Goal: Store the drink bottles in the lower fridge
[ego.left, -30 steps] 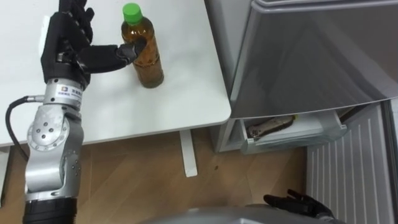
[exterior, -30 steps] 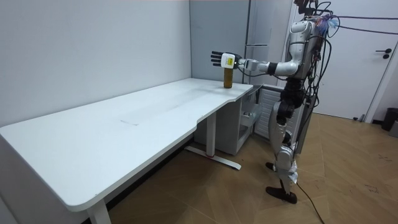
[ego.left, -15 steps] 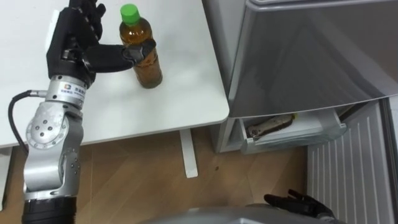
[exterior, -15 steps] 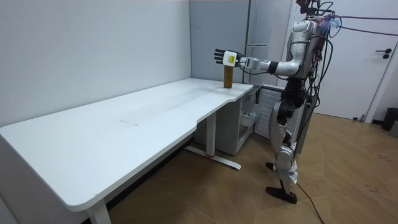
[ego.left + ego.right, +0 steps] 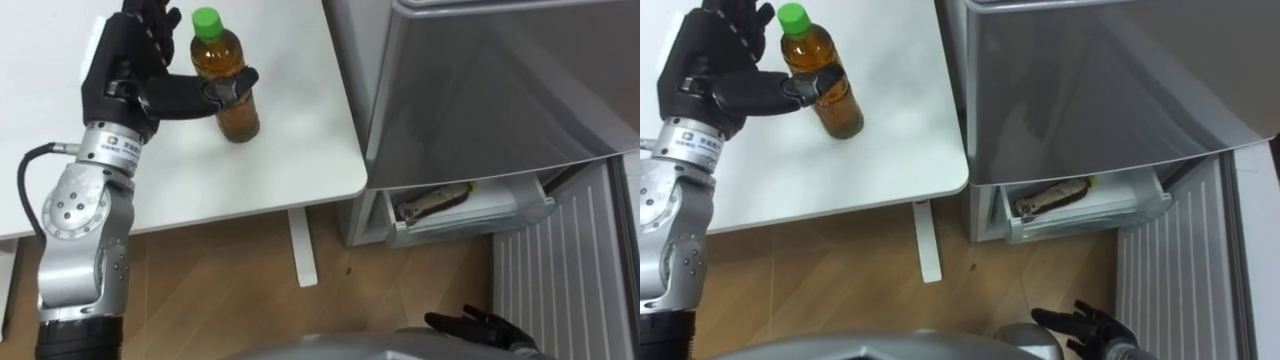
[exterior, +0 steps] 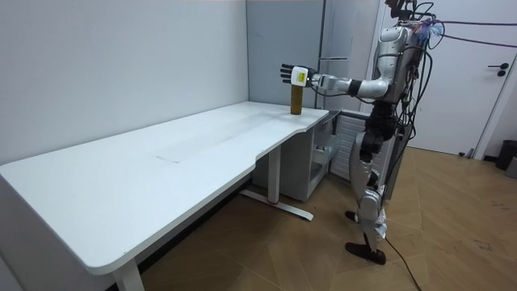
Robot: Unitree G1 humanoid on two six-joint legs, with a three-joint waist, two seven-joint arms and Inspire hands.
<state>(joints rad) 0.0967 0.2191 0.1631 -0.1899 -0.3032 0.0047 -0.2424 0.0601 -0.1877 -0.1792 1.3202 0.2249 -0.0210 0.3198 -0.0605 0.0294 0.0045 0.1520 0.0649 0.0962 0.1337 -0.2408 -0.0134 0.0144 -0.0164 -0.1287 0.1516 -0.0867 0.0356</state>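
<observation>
Tea bottle [image 5: 228, 85] stands on white table [image 5: 300, 150], not yet lifted | left hand [image 5: 125, 75]: thumb on bottle, fingers straight | right hand [image 5: 470, 325]: low, fingers loose | lower fridge [image 5: 470, 205] open, bottle far from it

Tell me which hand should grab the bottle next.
Left. The left hand is at the bottle on the table, with its thumb across the bottle's front. The right hand hangs low by the fridge, well away from the table.
</observation>
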